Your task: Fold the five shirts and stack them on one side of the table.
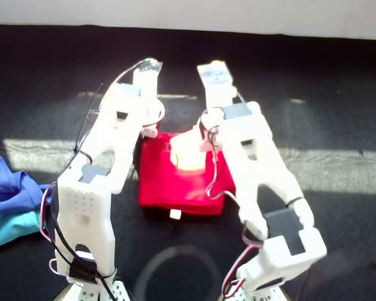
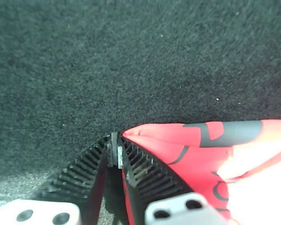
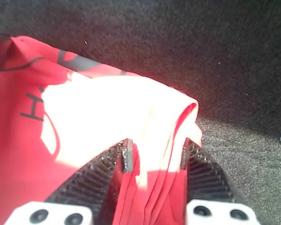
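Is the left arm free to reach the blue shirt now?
Probably not yet: the left claw is shut on a corner of the red shirt. Once released, bare table lies between it and the blue shirt.

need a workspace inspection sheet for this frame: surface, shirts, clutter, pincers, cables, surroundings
Surface: dark carpet-like table top, with sun stripes across it.
Job's things: red shirt partly folded at centre, between the arms; blue shirt and teal shirt bunched, unfolded, out on the left arm's side.
Clutter: faint dark loop between the arm bases; cannot tell what it is.
Pincers: left pincer shut on the red shirt's corner; right pincer open, with a fold of the red shirt between its fingers.
Cables: red, black and white wires run loose along both arms.
Surroundings: pale wall behind the table.
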Robot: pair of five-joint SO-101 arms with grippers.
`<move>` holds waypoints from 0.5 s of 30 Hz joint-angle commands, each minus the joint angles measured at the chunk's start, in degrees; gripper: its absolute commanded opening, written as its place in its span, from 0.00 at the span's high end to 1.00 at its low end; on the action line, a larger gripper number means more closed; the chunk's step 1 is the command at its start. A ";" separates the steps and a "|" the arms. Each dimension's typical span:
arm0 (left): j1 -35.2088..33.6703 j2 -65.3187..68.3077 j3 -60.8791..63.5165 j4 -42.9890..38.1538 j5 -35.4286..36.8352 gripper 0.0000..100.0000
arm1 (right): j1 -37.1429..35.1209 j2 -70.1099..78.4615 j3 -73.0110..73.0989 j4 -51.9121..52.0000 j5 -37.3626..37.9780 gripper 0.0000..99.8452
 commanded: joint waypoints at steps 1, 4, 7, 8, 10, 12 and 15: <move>-0.13 0.92 -1.54 -1.49 0.26 0.99 | 1.89 2.42 -2.95 -0.13 -0.35 0.83; -0.31 1.45 -1.54 -1.49 0.26 0.99 | 4.00 3.03 -3.03 -0.13 0.70 0.83; -0.31 1.36 -1.63 -1.49 0.26 0.99 | 5.85 3.47 -3.12 -0.66 5.27 0.83; -0.31 1.36 -1.63 -1.49 0.26 0.99 | 6.46 3.65 -2.68 -1.98 6.15 0.83; -0.31 1.36 -1.63 -1.41 0.26 0.99 | 7.60 4.62 -2.77 -3.03 7.03 0.83; -0.31 1.19 -2.15 -1.05 0.35 0.99 | 8.04 5.23 -3.03 -3.03 7.12 0.83; -1.19 -1.01 -4.70 2.37 4.04 0.99 | 7.96 4.53 -3.12 -3.03 7.12 0.83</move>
